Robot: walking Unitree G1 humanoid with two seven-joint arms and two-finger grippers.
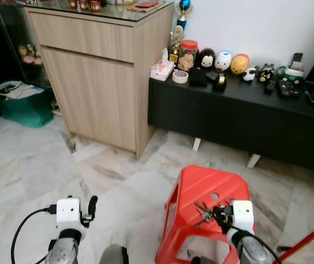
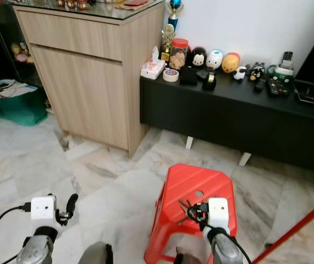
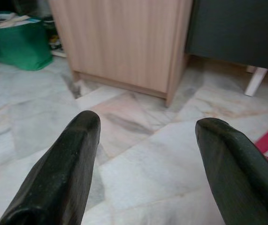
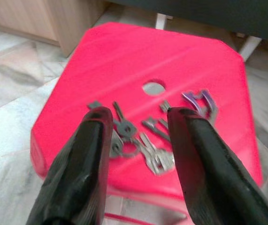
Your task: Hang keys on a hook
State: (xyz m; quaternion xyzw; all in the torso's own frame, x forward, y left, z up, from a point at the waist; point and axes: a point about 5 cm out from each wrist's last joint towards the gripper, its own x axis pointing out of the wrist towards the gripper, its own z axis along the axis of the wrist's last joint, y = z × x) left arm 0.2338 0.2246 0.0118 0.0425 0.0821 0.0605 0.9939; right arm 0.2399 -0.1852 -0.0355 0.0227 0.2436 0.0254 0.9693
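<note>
A marble floor (image 1: 41, 165) runs up to a white wall (image 1: 266, 25). Against the wall stands a tall wooden cabinet (image 1: 99, 82), and just beside it on the right a low black bench (image 1: 239, 118) crowded with small things: round toy figures (image 1: 222, 59), a jar (image 1: 188, 54), a roll of tape (image 1: 180, 76), a tissue box (image 1: 161, 70), remotes (image 1: 288, 85). A green bag (image 1: 22, 104) sits on the floor left of the cabinet. Nearer the robot is a red stool (image 1: 200, 192) with a hole in its seat. A red pole (image 1: 305, 242) slants across the floor at the right edge.

The keys (image 4: 138, 140) lie loose on the stool seat, spread around a ring, with a purple clip (image 4: 199, 99) just beside them.

The right gripper (image 4: 136, 119) hangs low over the stool with its jaws apart, straddling the keys without gripping them. The left gripper (image 3: 145, 124) is held out over bare floor, well apart from the stool, pointing toward the cabinet's foot, its jaws wide apart and holding nothing.
</note>
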